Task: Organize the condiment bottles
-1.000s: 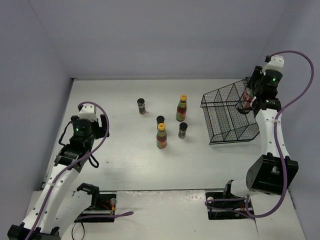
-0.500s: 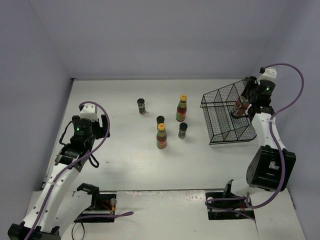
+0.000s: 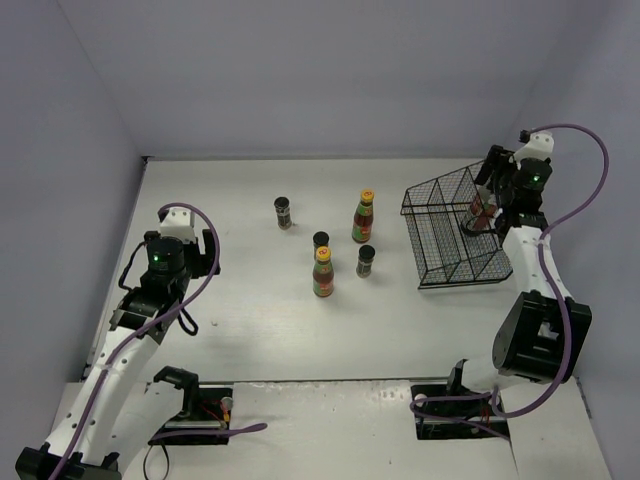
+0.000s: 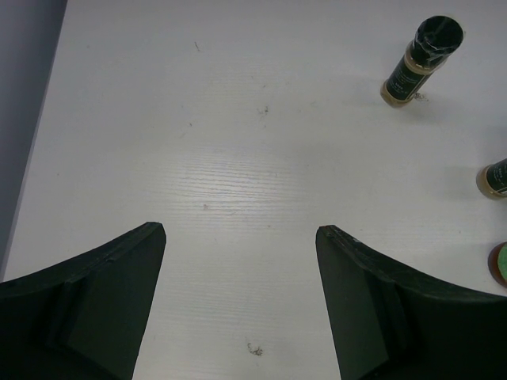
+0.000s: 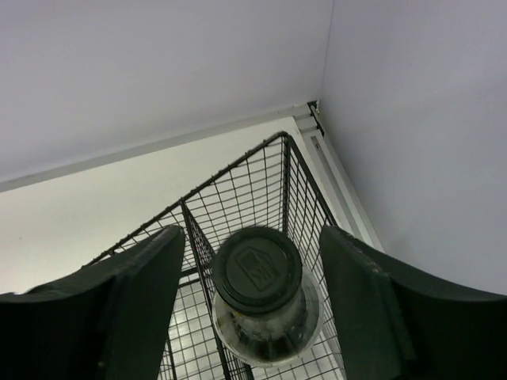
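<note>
A tall clear glass bottle with a black cap [image 5: 257,269] stands upright inside the black wire basket [image 3: 425,190], next to a divider. My right gripper [image 5: 252,235] is open just above it, one finger on each side of the cap with a gap showing. From above, that bottle [image 3: 481,211] sits under the right gripper [image 3: 487,192]. Two yellow-capped sauce bottles [image 3: 363,216] [image 3: 323,271] and three dark spice jars [image 3: 284,211] [image 3: 321,241] [image 3: 366,260] stand mid-table. My left gripper [image 4: 240,229] is open over bare table.
The basket stands at the table's far right, near the right wall [image 5: 420,119] and the back corner. In the left wrist view a spice jar [image 4: 421,59] stands far right, a second jar [image 4: 495,178] at the edge. The left wall [image 4: 24,95] is close.
The right arm carried the tall bottle down into the basket and its jaws have opened off it. The left arm has not moved.
</note>
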`<state>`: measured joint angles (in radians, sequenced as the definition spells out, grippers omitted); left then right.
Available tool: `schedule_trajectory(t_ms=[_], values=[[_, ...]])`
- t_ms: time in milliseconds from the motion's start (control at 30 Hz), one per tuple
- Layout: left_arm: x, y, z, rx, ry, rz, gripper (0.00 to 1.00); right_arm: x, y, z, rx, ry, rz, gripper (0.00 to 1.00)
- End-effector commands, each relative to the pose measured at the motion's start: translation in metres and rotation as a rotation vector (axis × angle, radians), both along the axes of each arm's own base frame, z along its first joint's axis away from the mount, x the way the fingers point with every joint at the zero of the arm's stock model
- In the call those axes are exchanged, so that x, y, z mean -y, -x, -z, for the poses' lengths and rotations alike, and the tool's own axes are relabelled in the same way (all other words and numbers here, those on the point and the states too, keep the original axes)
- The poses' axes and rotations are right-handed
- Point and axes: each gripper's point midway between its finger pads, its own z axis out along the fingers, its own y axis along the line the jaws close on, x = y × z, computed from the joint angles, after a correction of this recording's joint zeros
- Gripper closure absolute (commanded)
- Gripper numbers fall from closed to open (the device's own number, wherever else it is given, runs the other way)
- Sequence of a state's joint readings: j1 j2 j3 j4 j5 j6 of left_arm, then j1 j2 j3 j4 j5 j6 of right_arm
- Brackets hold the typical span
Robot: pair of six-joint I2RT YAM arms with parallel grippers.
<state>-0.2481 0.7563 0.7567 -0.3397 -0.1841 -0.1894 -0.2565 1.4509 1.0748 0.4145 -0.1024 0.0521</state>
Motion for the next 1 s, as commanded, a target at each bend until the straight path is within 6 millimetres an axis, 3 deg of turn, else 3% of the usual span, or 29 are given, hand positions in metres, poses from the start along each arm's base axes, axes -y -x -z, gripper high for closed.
schedule_trajectory(t_ms=[0, 100, 233, 333, 433, 467, 500, 533, 567, 600, 633, 833, 967], values=[[0.004, -0.008, -0.026, 0.083, 0.017, 0.01, 0.23, -0.006, -0.003, -0.095, 0.226, 0.063, -0.036, 0.29], [0.004, -0.007, -0.026, 0.083, 0.018, 0.011, 0.23, -0.013, 0.002, -0.114, 0.237, 0.065, -0.056, 0.19], [0.005, -0.007, -0.026, 0.083, 0.019, 0.014, 0.23, -0.037, 0.014, -0.167, 0.305, 0.078, -0.106, 0.08], [0.005, -0.007, -0.025, 0.081, 0.018, 0.014, 0.23, -0.074, 0.025, -0.191, 0.336, 0.088, -0.168, 0.01], [0.005, -0.007, -0.024, 0.077, 0.018, 0.017, 0.23, -0.122, 0.03, -0.198, 0.328, 0.066, -0.29, 0.0], [0.005, -0.008, -0.023, 0.075, 0.017, 0.016, 0.23, -0.13, 0.03, -0.193, 0.306, 0.038, -0.316, 0.0], [0.005, -0.008, -0.024, 0.077, 0.018, 0.014, 0.23, -0.162, 0.031, -0.188, 0.291, 0.016, -0.41, 0.0], [0.005, -0.008, -0.023, 0.075, 0.017, 0.014, 0.23, -0.175, 0.032, -0.183, 0.276, 0.0, -0.447, 0.0], [0.005, -0.008, -0.023, 0.075, 0.017, 0.014, 0.23, -0.2, 0.032, -0.169, 0.245, -0.02, -0.506, 0.0], [0.005, -0.008, -0.023, 0.072, 0.017, 0.014, 0.23, -0.2, 0.03, -0.161, 0.227, -0.025, -0.501, 0.0], [0.005, -0.008, -0.023, 0.074, 0.018, 0.015, 0.23, -0.221, 0.031, -0.153, 0.212, -0.036, -0.545, 0.0], [0.005, -0.009, -0.02, 0.063, 0.015, 0.017, 0.23, -0.287, 0.021, -0.08, 0.059, -0.084, -0.659, 0.0], [0.005, -0.009, -0.019, 0.062, 0.015, 0.017, 0.23, -0.305, 0.012, -0.044, -0.009, -0.088, -0.672, 0.0]])
